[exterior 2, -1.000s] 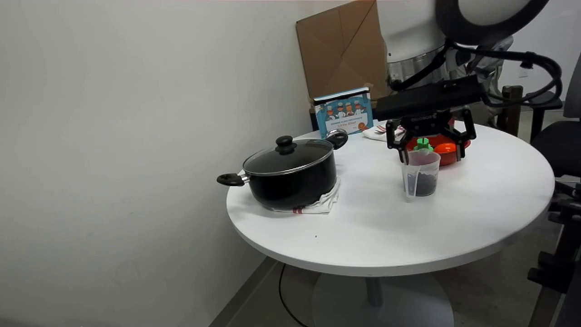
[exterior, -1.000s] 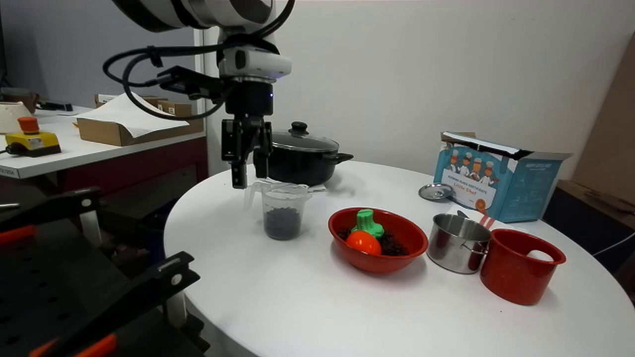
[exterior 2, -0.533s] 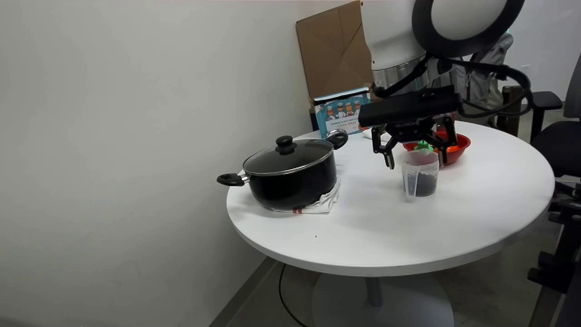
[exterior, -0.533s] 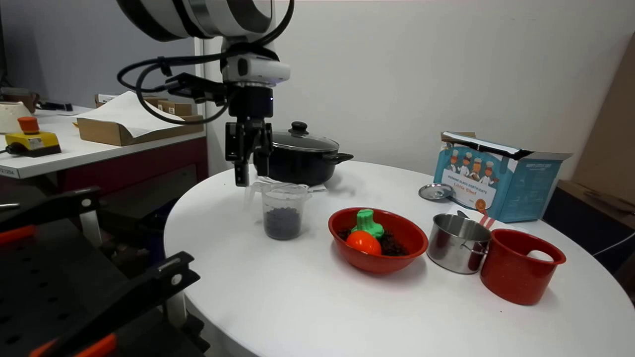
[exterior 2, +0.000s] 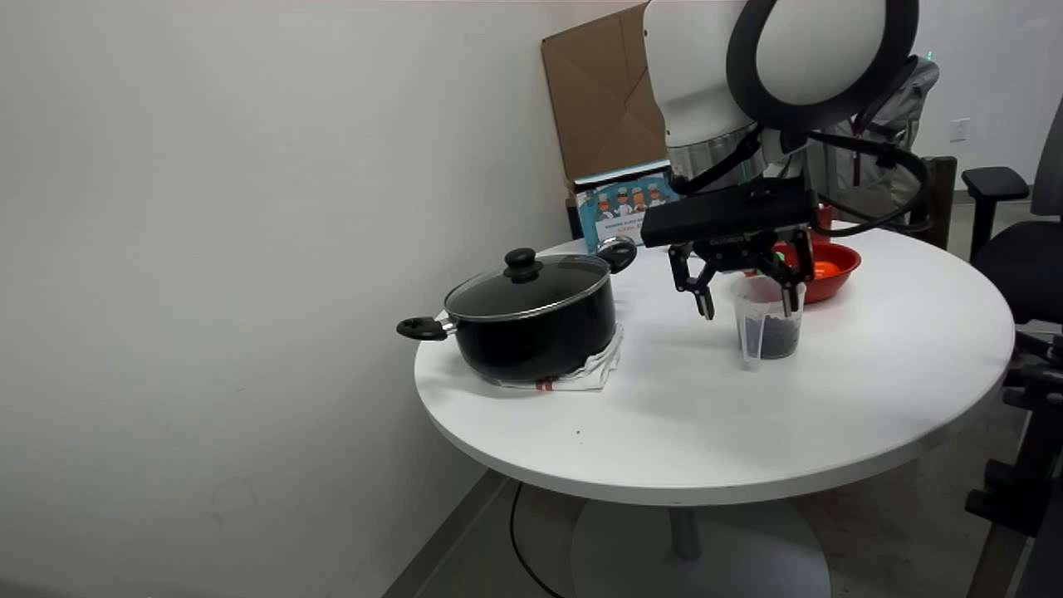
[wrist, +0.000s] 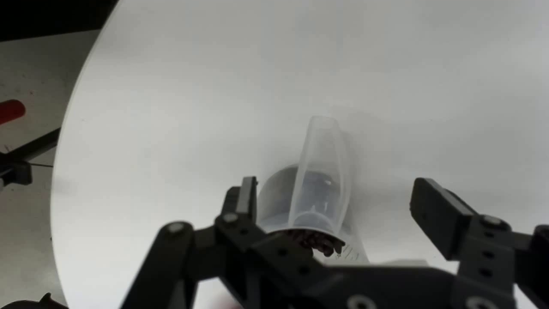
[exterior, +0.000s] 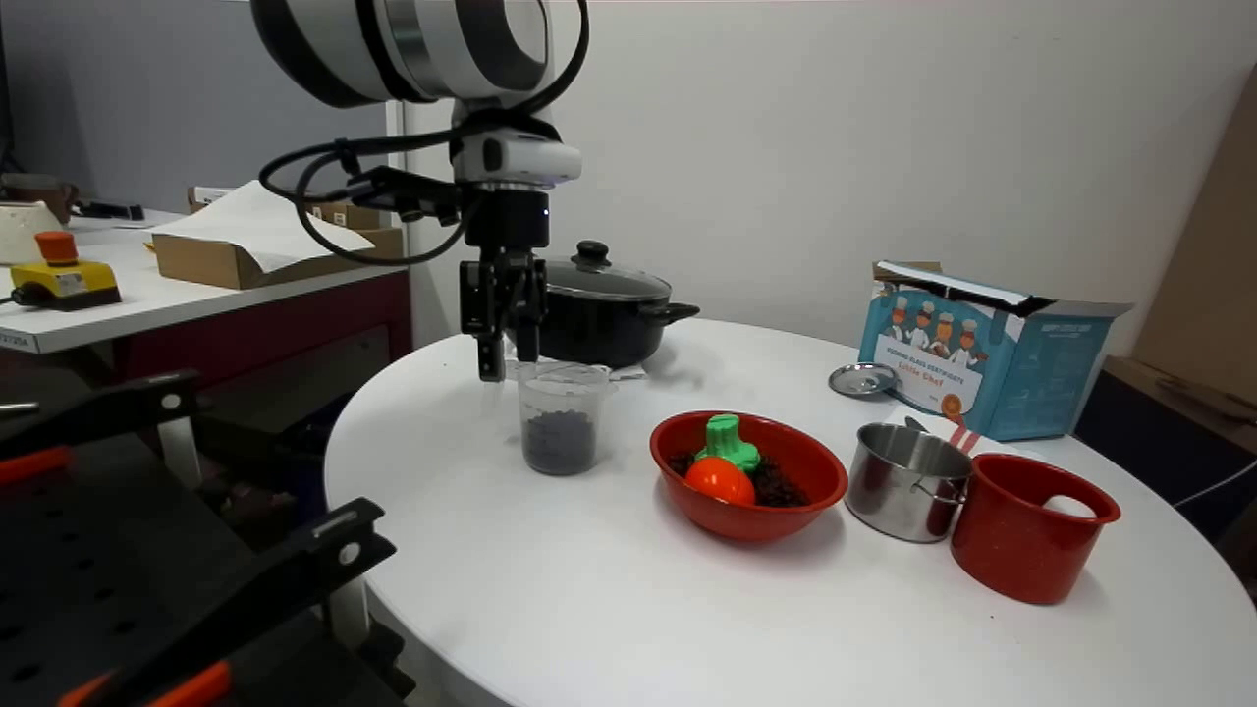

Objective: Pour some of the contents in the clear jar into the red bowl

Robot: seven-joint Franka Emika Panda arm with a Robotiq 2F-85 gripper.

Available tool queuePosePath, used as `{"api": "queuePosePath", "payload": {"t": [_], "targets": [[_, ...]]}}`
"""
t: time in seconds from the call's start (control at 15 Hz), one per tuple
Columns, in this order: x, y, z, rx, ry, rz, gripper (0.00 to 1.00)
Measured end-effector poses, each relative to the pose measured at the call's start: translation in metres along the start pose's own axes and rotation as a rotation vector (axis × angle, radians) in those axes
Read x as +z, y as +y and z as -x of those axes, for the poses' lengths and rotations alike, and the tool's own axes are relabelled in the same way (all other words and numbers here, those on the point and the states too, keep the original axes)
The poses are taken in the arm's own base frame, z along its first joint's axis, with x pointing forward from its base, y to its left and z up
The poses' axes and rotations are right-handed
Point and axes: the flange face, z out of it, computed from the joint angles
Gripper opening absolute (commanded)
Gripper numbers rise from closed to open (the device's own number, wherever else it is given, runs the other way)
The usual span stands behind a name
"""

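Observation:
The clear jar (exterior: pixel 563 395) stands upright on the white table, with a clear handle (wrist: pixel 321 141) on one side. Its dark contents (exterior: pixel 560 442) fill the lower part and show as dark red-brown pieces in the wrist view (wrist: pixel 317 240). My gripper (exterior 2: pixel 747 306) is open and empty, pointing down at about rim height on the handle side. In the wrist view the handle lies between the spread fingers, nearer the left finger (wrist: pixel 247 195); the jar's front is partly hidden by the gripper. The red bowl (exterior: pixel 751 525) holds dark material, an orange piece and a green piece.
A lidded black pot (exterior 2: pixel 540 340) stands on a cloth near the wall. A metal pot (exterior: pixel 903 491) and a deep red container (exterior: pixel 1021 550) with a white item stand beyond the bowl. A blue box (exterior: pixel 1041 383) and a small lid (exterior: pixel 862 379) are further back.
The open gripper has come down and shifted sideways, so one finger now overlaps the jar in an exterior view. The jar and bowl have not moved.

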Motion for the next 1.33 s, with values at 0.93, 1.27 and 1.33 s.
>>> {"api": "queuePosePath", "payload": {"t": [0.93, 1.27, 1.33], "targets": [[0.005, -0.009, 0.0, -0.028, 0.026, 0.004, 0.12], [0.001, -0.002, -0.009, -0.098, 0.02, 0.001, 0.12], [-0.001, 0.002, -0.012, -0.115, 0.013, -0.001, 0.12]]}}
